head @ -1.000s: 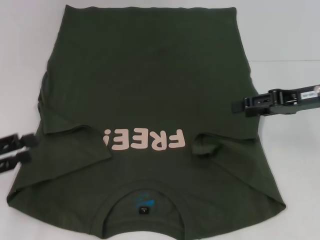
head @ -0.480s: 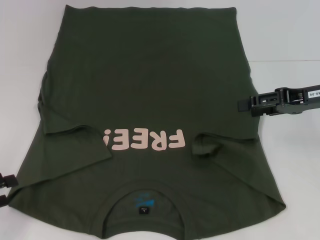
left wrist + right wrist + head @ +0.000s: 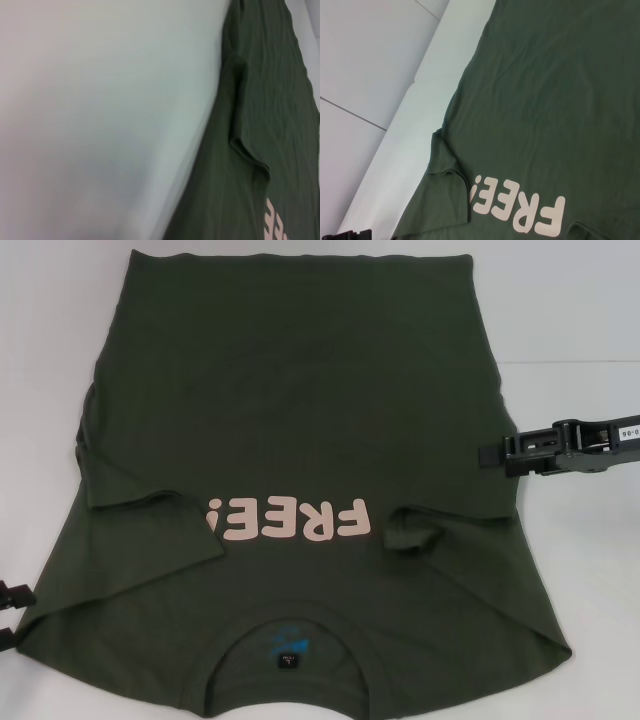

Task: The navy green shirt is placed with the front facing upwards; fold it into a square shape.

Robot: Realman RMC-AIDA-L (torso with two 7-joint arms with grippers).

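- Since a second ago, the left claw (image 3: 12, 613) has dropped back along the shirt's left edge toward the collar corner, and the right claw (image 3: 492, 455) has slid slightly outward along the right edge.
- The shirt (image 3: 290, 420) lies flat on the white desk (image 3: 580, 330), front up, collar nearest the robot, both sleeves already folded inward beside the "FREE!" lettering (image 3: 290, 521).
- The sleeve step looks done; folding the length seems next, which calls for each claw to take a corner at the same end and carry it across.
- The left claw's fingers stand apart at the frame edge; whether the right claw's are parted or together cannot be told.
- The shirt's collar end just reaches the frame's bottom edge.
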